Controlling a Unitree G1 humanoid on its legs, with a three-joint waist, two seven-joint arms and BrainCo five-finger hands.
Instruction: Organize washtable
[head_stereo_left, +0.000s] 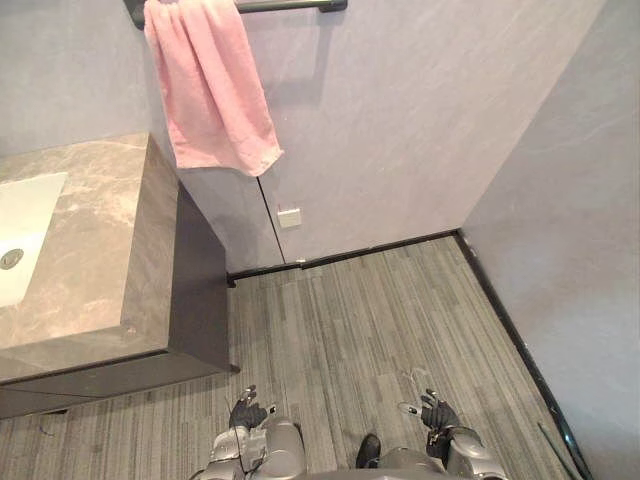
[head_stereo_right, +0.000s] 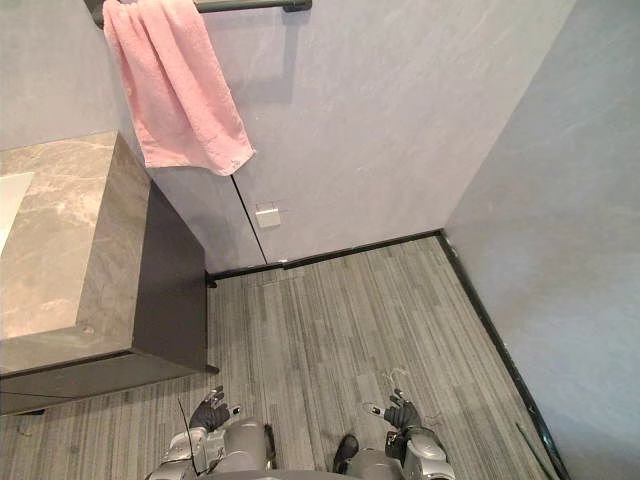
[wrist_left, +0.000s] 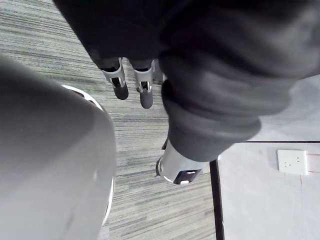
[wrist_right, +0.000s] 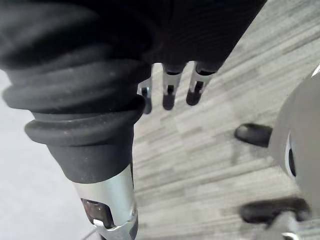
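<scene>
Our left hand (head_stereo_left: 247, 412) and right hand (head_stereo_left: 437, 413) hang low over the floor (head_stereo_left: 380, 310), fingers loosely straight and empty, while the marble washtable (head_stereo_left: 95, 240) lies ahead to the left, nearer the left hand, with a pink towel (head_stereo_left: 210, 85) hung above.

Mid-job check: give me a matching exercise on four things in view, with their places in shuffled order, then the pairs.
1. pink towel
2. white sink
3. wall socket
4. left hand

A. set into the marble counter
B. low over the floor, holding nothing
C. hanging from the dark rail
D. low on the wall, to the right of the cabinet

Pairs: 1-C, 2-A, 3-D, 4-B
</scene>
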